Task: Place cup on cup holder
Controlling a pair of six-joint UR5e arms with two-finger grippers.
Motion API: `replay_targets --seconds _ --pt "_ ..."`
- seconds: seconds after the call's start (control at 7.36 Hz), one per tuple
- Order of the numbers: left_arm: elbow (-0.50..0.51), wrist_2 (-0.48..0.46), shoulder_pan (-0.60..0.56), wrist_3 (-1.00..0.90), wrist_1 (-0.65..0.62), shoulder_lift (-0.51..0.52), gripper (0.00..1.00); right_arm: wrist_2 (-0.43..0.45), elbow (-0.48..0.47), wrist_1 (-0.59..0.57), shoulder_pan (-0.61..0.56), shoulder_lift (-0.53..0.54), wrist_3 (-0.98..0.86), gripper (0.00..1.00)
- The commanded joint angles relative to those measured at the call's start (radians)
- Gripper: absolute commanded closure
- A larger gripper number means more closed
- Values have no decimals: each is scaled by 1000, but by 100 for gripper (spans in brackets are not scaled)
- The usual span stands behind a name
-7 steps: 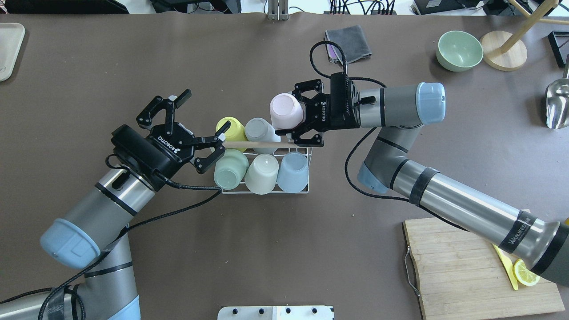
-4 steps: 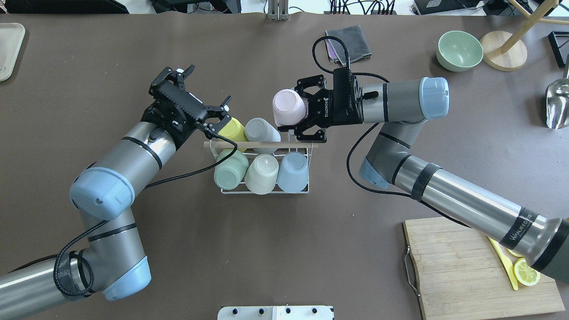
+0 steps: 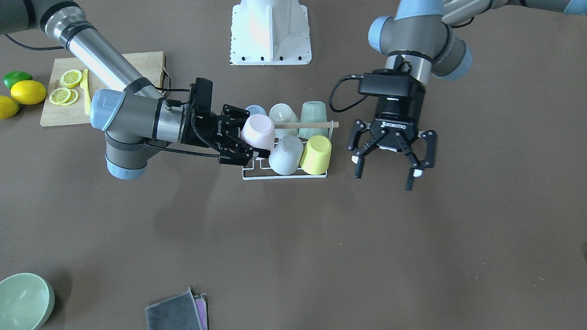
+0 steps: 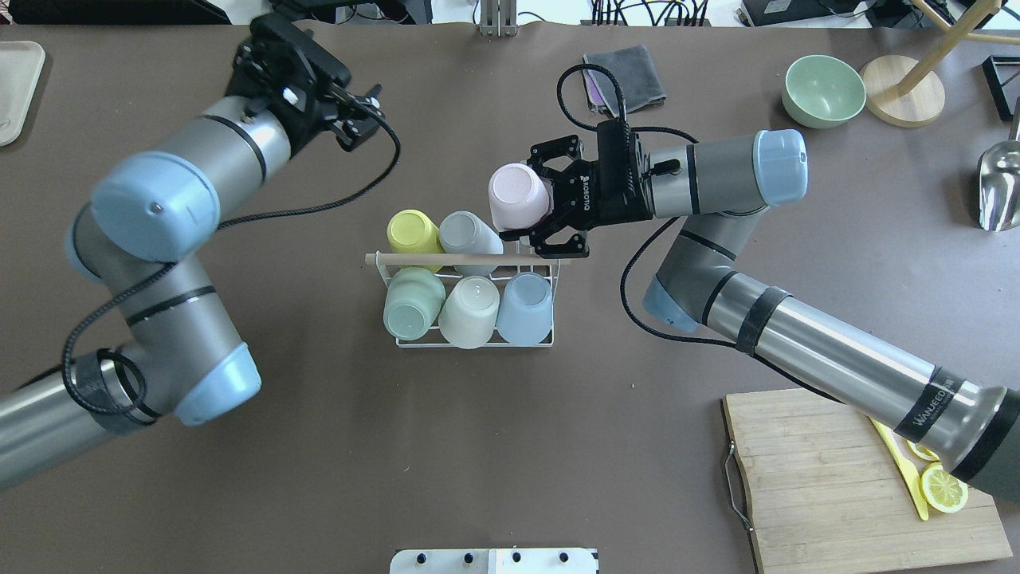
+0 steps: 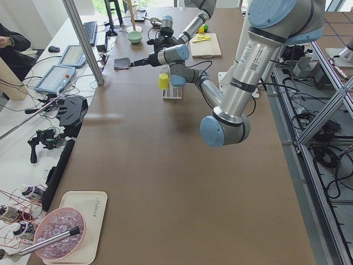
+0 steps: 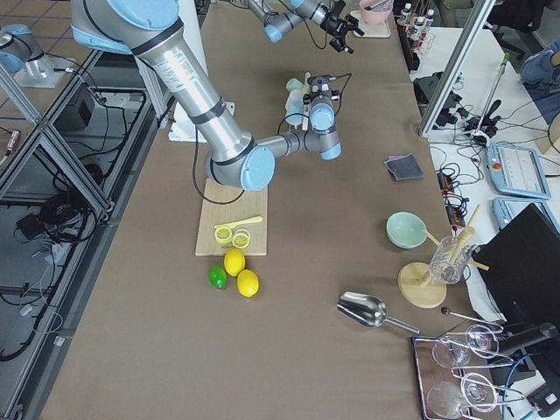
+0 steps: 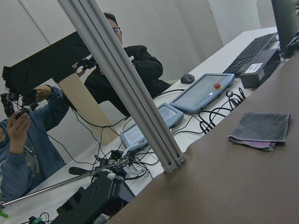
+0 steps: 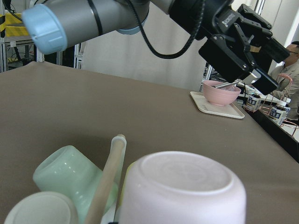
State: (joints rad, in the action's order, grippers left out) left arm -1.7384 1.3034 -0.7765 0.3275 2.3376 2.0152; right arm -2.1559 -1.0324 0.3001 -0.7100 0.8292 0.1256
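Observation:
My right gripper (image 4: pixel 522 199) is shut on a pink cup (image 4: pixel 516 194), held tilted with its base outward over the far right corner of the cup holder (image 4: pixel 475 344). The holder is a white wire rack with a wooden rod (image 4: pixel 430 258) across its top. It carries yellow (image 4: pixel 412 231), grey (image 4: pixel 465 233), green (image 4: pixel 413 303), cream (image 4: pixel 470 301) and blue (image 4: pixel 526 300) cups. In the front-facing view the pink cup (image 3: pixel 258 130) sits beside the grey cup (image 3: pixel 286 155). I cannot tell whether it touches a prong. My left gripper (image 3: pixel 385 176) is open and empty, off the rack's end.
A grey cloth (image 4: pixel 625 76) lies behind the rack. A green bowl (image 4: pixel 823 90), a wooden stand (image 4: pixel 904 100) and a metal scoop (image 4: pixel 1000 187) are at the far right. A cutting board (image 4: pixel 845 486) with lemon slices is near right. Lemons (image 3: pixel 27 91) lie beside it.
My left arm has swung away from the rack's rod toward the far side of the table, its gripper still open. My right gripper with the pink cup has hardly moved.

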Motion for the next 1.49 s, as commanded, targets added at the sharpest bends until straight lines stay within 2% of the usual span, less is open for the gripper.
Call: replay_targets --seconds 0.0,0.14,0.27,0.54,0.68,0.82,0.95,1.09,1.36 --pt "31 271 -211 10 -50 -87 2 -2 0 -1 0 -1 0 100" --pt "28 334 -277 1 -198 -72 2 -1 3 -1 0 -1 2 100" --pt "33 362 -291 -1 -334 -28 2 -1 6 -1 0 -1 3 91" --pt "65 397 -291 10 -397 -30 2 -1 6 -1 0 -1 3 65" --pt "110 477 -319 12 -417 -35 2 1 6 -1 0 -1 2 49" --pt "182 537 -357 4 -443 -33 2 1 6 -1 0 -2 3 43" --pt "235 580 -372 2 -443 -26 2 1 6 -1 0 -4 3 41" --pt "264 583 -372 4 -448 -26 2 1 8 -2 0 -4 28 0" --pt "327 585 -372 10 -451 -10 2 -1 8 -1 0 -5 75 0"
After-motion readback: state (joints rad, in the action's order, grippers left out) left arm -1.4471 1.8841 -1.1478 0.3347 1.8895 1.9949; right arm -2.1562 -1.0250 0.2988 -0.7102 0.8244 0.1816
